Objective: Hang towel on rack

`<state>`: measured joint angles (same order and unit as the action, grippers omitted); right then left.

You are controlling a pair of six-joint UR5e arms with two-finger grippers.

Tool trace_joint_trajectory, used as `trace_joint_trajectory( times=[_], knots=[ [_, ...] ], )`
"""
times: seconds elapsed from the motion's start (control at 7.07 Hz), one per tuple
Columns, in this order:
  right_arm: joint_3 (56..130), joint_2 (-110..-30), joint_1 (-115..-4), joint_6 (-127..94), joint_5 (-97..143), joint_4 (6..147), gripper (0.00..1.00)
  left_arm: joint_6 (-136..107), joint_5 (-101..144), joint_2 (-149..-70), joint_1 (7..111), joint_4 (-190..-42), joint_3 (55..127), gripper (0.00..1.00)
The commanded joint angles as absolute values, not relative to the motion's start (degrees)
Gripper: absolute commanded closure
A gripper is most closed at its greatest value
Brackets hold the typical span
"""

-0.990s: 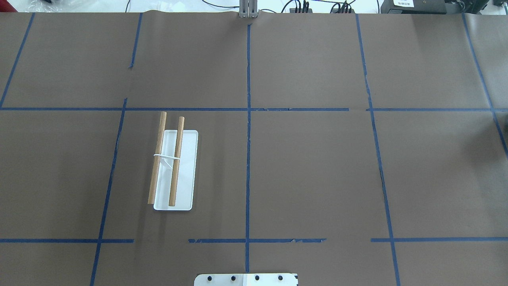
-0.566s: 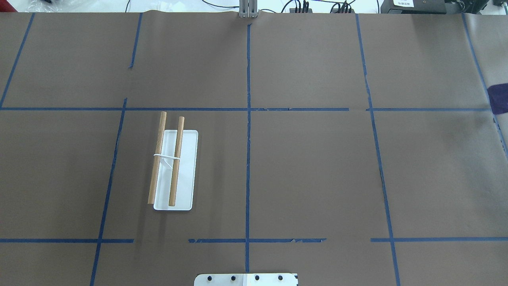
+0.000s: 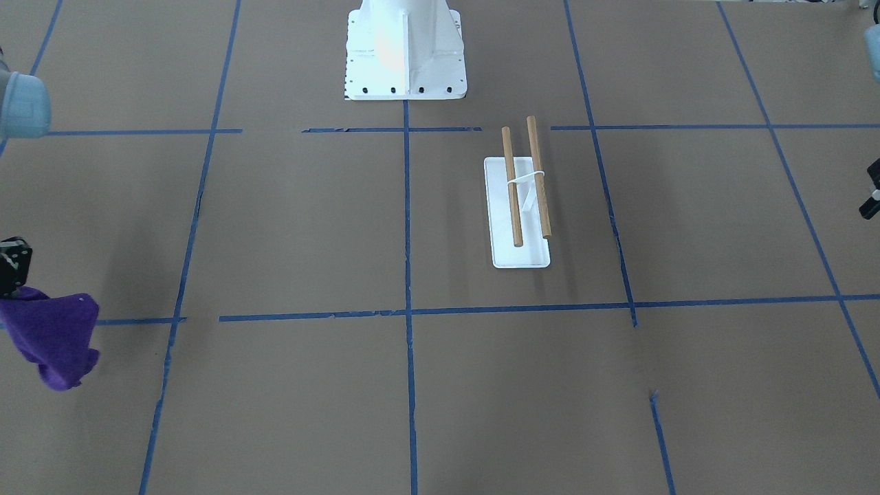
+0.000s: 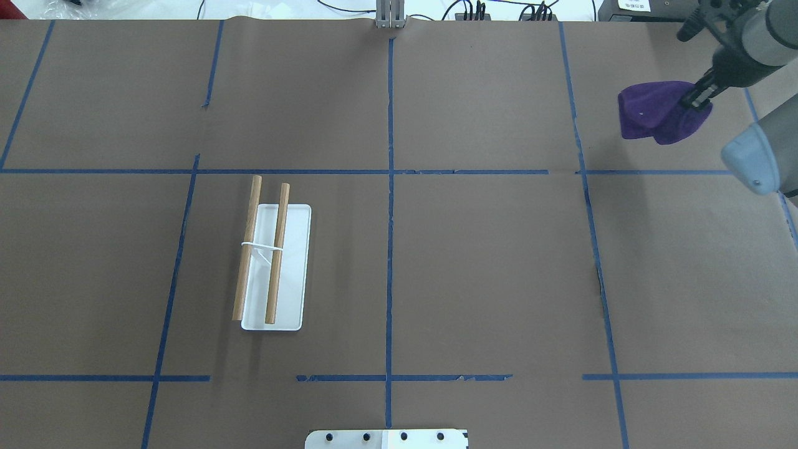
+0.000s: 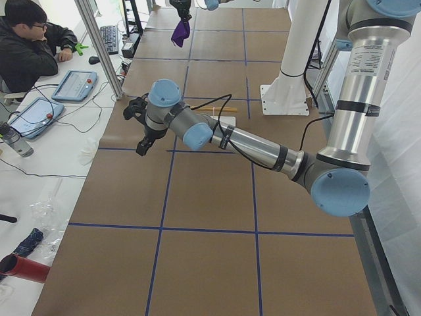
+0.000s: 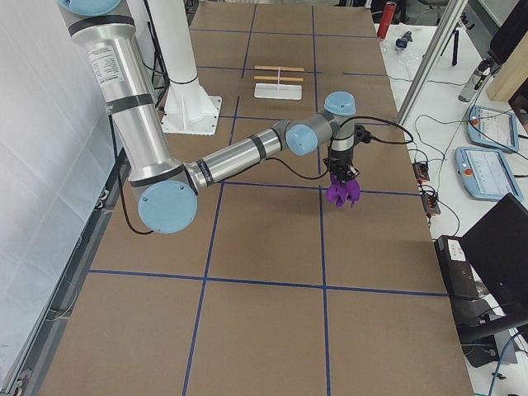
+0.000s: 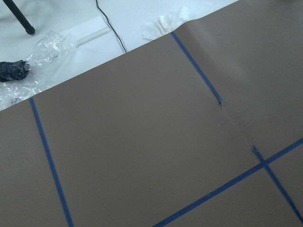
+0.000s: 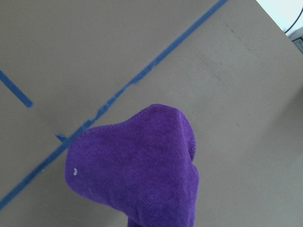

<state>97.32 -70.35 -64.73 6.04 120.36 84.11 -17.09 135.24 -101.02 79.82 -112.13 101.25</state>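
Note:
The purple towel [image 4: 648,115] hangs bunched from my right gripper [image 4: 695,98], which is shut on its top, above the table's far right. It also shows in the front view [image 3: 51,337], the right side view [image 6: 342,195] and the right wrist view [image 8: 142,165]. The rack [image 4: 293,262], a white base with two wooden rods [image 4: 277,249], stands left of centre, far from the towel; it also shows in the front view [image 3: 522,254]. My left gripper [image 5: 141,128] hovers above the table's left part. I cannot tell whether it is open or shut.
The white robot pedestal [image 3: 405,55] is bolted at the near middle edge. Blue tape lines cross the brown table cover. An operator [image 5: 26,52] sits at a side desk with tablets [image 5: 72,84] past the far edge.
My right arm has come into the overhead view from the right edge, carrying the towel leftward and toward the far side. The rack has not moved.

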Motion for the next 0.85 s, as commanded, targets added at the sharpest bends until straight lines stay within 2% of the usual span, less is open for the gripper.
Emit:
trace_joint_trajectory(
  times=[0.0, 0.14, 0.57, 0.71],
  knots=[
    [99.8, -65.1, -58.5, -3.5, 123.1, 84.0, 1.0, -48.2, 134.8, -106.7, 71.7, -112.3, 103.0, 0.0],
    [99.8, -62.3, -55.7, -5.9, 122.9, 84.0, 1.0, -59.0, 134.8, -109.5, 67.4, -112.2, 103.8, 0.0],
    [105.5, -60.8, -49.6, -5.0, 122.0, 82.5, 1.0, -93.4, 133.4, -120.8, 55.9, -112.3, 103.4, 0.0],
    [105.6, -59.1, -45.9, -5.5, 118.8, 77.7, 1.0, -98.6, 127.8, -122.2, 51.7, -112.4, 103.8, 0.0]
  ],
)
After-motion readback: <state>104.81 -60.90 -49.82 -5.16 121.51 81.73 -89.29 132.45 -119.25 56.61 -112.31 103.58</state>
